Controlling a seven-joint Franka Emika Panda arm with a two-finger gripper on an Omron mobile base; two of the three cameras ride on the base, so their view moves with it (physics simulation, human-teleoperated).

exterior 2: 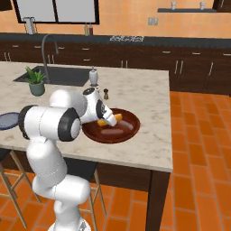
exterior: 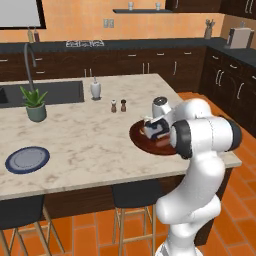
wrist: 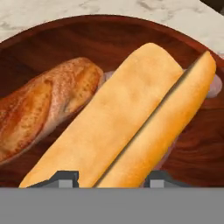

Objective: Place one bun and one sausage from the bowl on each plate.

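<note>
Looking at the gripper [wrist: 111, 177] parked low inside the bowl [wrist: 109, 35], right over the pale split bun [wrist: 118, 122]. Got one fingertip [wrist: 65, 177] on each side of that bun, so partly closed around it, but can't tell whether actually pinching it or just sitting beside it. Also seeing a browner bun [wrist: 48, 100] lying just left of it in the hand view, touching or nearly so, plus a pinkish sausage [wrist: 214, 85] peeking out from under the far end. Spotted the bowl near the counter [exterior: 90, 140] edge closest to the robot, and a blue plate [exterior: 27, 159] well apart from it, way over toward the other end.

Guessing at what could go wrong: seems to be grabbing toward one end, not the middle, so could tip and slide out once lifted. Might squash or split open too, being soft and sliced lengthwise. Could drag the browner bun or nudge the sausage along on the way up. Long carry to that plate as well, so plenty of chance to drop it with a weak grip.

Checked for brands, labels, writing: found nothing readable anywhere.
</note>
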